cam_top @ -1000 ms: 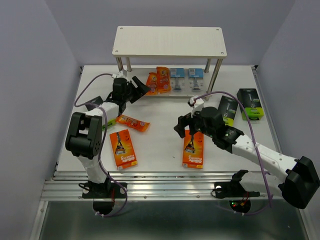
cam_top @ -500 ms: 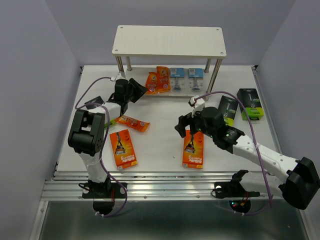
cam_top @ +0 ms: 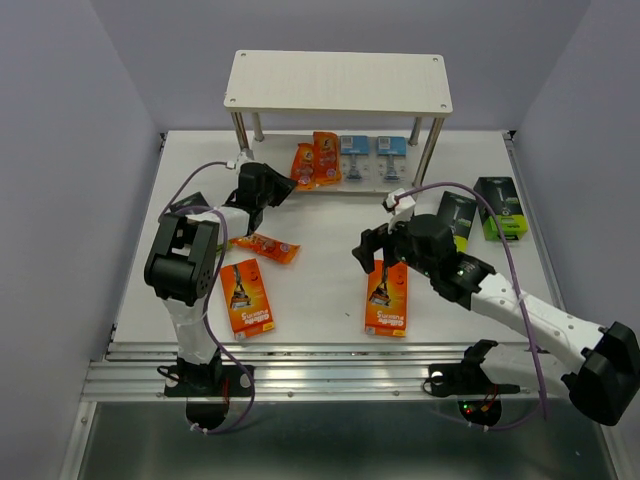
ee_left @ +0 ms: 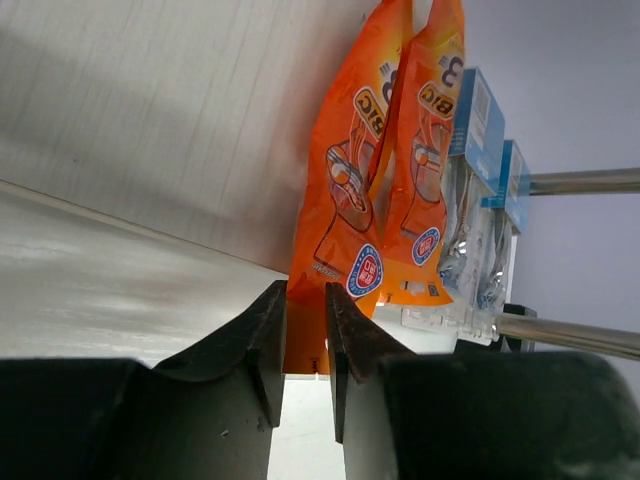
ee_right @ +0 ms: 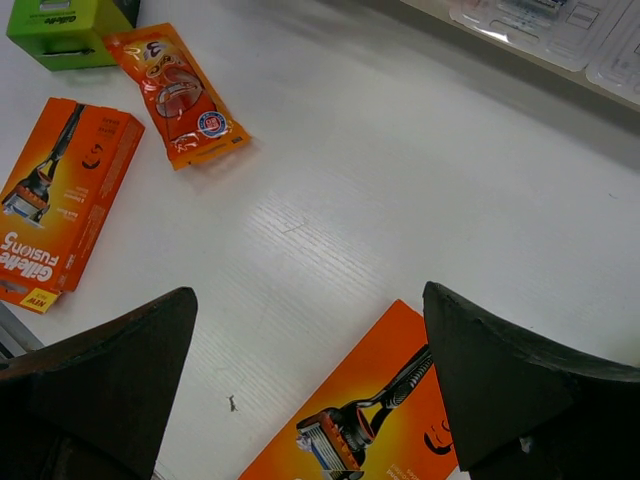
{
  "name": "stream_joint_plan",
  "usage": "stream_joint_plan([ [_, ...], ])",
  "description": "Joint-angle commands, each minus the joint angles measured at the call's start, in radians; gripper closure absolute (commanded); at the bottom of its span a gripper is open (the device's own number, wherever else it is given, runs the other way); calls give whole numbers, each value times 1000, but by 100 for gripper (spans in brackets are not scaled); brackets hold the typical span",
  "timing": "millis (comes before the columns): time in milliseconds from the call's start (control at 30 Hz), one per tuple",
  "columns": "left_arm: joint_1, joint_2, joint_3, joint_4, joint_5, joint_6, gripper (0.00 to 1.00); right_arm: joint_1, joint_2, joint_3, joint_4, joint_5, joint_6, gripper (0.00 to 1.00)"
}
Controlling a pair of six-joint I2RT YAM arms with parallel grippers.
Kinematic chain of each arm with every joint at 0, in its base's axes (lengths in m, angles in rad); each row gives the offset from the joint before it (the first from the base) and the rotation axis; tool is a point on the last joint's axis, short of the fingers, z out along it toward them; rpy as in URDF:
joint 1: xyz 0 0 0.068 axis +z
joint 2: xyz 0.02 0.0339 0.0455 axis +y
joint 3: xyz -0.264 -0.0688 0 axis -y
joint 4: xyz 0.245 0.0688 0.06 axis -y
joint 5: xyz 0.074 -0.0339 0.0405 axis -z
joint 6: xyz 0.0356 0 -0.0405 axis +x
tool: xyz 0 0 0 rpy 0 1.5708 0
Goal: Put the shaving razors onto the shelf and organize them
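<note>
Top external, near edge: what lies there?
- Two flat orange boxes (cam_top: 246, 297). The right gripper (cam_top: 370, 256) hangs over the right-hand one, jaws spread wide.

And mid-table?
- A loose foil packet (cam_top: 266, 246) on the left, black-and-lime boxes (cam_top: 456, 220) on the right.

The left gripper (cam_top: 283, 186)?
- Just before the shelf (cam_top: 338, 82), jaws nearly pressed together, closing on the near end of the shelf's left orange packet.

Farther?
- Two orange packets (cam_top: 303, 165) and two blister packs (cam_top: 353, 157) on the lower board.
</note>
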Motion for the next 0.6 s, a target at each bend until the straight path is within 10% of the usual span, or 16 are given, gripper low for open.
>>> stream_joint_plan([
  [0, -3, -19, 20, 48, -30, -22, 75, -6, -32, 3, 11, 24, -1, 0],
  [167, -6, -14, 17, 51, -31, -34, 100, -6, -36, 0, 11, 29, 2, 0],
  [567, -41, -74, -121, 162, -203, -244, 100, -6, -39, -8, 12, 32, 3, 0],
])
